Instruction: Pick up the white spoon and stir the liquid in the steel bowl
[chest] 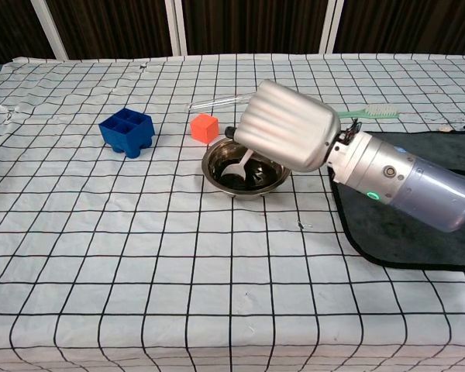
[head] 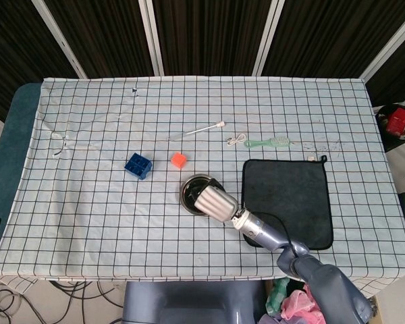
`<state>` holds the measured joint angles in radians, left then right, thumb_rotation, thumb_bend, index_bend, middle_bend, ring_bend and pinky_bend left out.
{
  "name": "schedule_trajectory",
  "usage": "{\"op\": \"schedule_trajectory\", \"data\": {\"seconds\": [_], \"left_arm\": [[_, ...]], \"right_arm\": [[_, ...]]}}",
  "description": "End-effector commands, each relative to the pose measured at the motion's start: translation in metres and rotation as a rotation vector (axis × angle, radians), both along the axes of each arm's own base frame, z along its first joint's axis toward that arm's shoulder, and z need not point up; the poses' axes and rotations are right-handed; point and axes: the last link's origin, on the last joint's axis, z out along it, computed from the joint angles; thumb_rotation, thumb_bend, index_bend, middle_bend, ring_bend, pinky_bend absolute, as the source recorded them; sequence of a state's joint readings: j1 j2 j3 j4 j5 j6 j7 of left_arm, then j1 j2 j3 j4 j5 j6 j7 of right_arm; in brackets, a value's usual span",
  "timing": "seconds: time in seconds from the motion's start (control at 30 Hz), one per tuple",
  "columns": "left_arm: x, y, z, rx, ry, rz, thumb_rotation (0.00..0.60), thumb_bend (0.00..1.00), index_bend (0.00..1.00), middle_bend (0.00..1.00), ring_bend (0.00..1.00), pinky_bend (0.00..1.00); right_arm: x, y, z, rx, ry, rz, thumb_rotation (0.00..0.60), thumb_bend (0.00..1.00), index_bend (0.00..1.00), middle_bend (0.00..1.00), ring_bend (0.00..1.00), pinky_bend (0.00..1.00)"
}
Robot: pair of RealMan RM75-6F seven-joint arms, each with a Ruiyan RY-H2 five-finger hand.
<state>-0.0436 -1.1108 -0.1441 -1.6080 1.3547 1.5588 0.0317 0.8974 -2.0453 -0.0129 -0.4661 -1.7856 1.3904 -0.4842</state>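
Note:
The steel bowl [head: 190,190] [chest: 217,175] stands near the table's middle and holds dark liquid. My right hand [head: 213,201] [chest: 287,125] hangs over the bowl's right side with its silver back toward the cameras, so its fingers are hidden. A white spoon [chest: 237,167] slants down from under the hand, and its bowl end sits in the liquid. The hand appears to hold the spoon's handle. In the head view the hand covers the spoon. My left hand is in neither view.
A dark cloth [head: 287,202] [chest: 418,244] lies right of the bowl, under my right forearm. An orange cube [head: 179,160] [chest: 204,126] and a blue block [head: 138,165] [chest: 127,132] sit to the bowl's left. Behind lie a thin clear stick [head: 196,130] and a green brush [head: 270,142] [chest: 368,112].

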Motion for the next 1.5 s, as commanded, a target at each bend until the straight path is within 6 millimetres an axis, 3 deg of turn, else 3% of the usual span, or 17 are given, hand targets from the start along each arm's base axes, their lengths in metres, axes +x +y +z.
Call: {"op": "schedule_trajectory", "data": {"seconds": [0.03,0.23,0.5,1.5], "left_arm": [[0.0,0.0,0.0,0.0,-0.001,0.001,0.6,0.22,0.1,0.02,0.0,0.02],[0.0,0.001,0.0,-0.001,0.001,0.002,0.6,0.22,0.1,0.02,0.0,0.02],[-0.001,0.002,-0.001,-0.003,0.002,0.007,0.6,0.22,0.1,0.02,0.0,0.02],[0.0,0.001,-0.001,0.005,0.007,0.007,0.6,0.22,0.1,0.02,0.0,0.02]], "right_arm": [[0.004,-0.006,-0.003,-0.013,-0.006,-0.019,0.6,0.37,0.68,0.9,1.0,1.0],[-0.001,-0.022,0.001,-0.056,0.001,-0.08,0.6,0.37,0.69,0.9,1.0,1.0],[-0.006,-0.026,0.006,-0.07,0.002,-0.082,0.6,0.37,0.69,0.9,1.0,1.0],[-0.027,0.001,0.017,-0.005,-0.003,-0.016,0.6,0.37,0.7,0.9,1.0,1.0]]}}
